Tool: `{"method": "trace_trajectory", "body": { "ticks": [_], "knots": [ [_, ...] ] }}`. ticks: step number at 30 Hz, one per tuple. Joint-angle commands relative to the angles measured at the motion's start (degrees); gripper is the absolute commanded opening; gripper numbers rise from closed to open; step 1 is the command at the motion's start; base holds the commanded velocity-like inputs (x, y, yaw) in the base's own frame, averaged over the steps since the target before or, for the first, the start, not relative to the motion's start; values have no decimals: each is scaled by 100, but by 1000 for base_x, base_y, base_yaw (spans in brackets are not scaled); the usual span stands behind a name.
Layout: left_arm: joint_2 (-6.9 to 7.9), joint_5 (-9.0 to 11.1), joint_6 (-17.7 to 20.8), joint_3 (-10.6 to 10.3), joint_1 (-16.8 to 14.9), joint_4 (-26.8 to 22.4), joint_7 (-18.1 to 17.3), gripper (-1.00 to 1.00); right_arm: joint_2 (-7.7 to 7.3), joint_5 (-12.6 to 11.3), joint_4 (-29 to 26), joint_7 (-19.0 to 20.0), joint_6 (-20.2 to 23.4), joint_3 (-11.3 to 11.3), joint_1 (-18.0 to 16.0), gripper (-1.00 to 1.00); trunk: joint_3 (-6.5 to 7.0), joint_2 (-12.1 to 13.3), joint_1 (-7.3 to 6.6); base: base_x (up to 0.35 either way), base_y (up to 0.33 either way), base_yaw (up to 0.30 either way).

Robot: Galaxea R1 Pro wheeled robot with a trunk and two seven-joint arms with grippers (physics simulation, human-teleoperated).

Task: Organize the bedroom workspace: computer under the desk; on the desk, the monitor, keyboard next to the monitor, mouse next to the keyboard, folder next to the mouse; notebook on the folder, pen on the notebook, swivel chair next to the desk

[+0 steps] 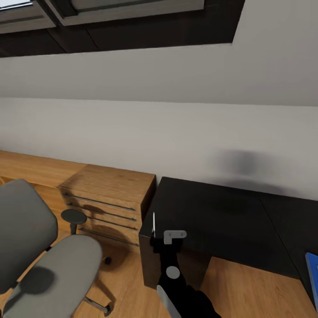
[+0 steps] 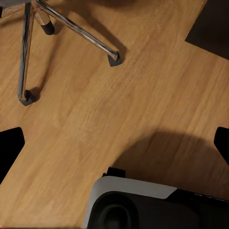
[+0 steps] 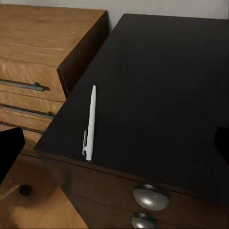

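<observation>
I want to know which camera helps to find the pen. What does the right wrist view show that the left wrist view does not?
Right wrist view: a white pen lying near the edge of the black desk, a wooden drawer unit beside it.

Left wrist view: the swivel chair's metal legs and the robot's base.

Both: wooden floor.

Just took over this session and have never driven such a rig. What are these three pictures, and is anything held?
The big picture looks forward and down from the robot's head. It shows a grey swivel chair, a wooden drawer chest and a black top. The other two come from a camera on each wrist. The left pincer is open over the wooden floor, near the chair's legs. The right pincer is open and empty, facing a white pen that lies near the black top's edge.
</observation>
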Motion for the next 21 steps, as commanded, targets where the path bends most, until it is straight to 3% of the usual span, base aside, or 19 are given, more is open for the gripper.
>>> {"method": "trace_trajectory", "body": {
  "ticks": [1,3,5,7,11,12,14,21],
  "knots": [
    [-3,46,-12,5,3,-11,-11,100,0,-18,-42,-36,8,12,-7,100,-8,-5,1,0,0,101],
    [-4,47,-41,4,3,-15,-12,100,0,-16,-110,-37,-42,17,-7,100,-9,-5,1,0,0,73],
    [-10,48,-385,-3,3,-185,-20,100,0,-20,-245,-20,-143,42,-7,100,-10,-5,1,0,0,17],
    [-15,46,-461,-3,3,-358,-28,100,0,-18,-276,-18,-153,64,-7,100,-10,-5,1,0,0,10],
    [-40,46,-380,13,3,-1236,-36,100,0,-20,-345,-17,-137,113,-7,100,-11,-5,1,0,0,4],
    [-55,49,-40,16,3,-1782,-33,100,0,-15,-362,-17,-80,117,-10,100,-11,-5,1,0,0,1],
    [-75,50,508,18,3,-2372,-36,100,0,-11,-397,-17,62,119,-20,100,-11,-5,1,0,0,0],
    [-96,62,2050,23,3,-3908,-38,100,0,-27,-500,-15,875,85,-223,100,-11,-5,1,0,0,0]
  ]
}}
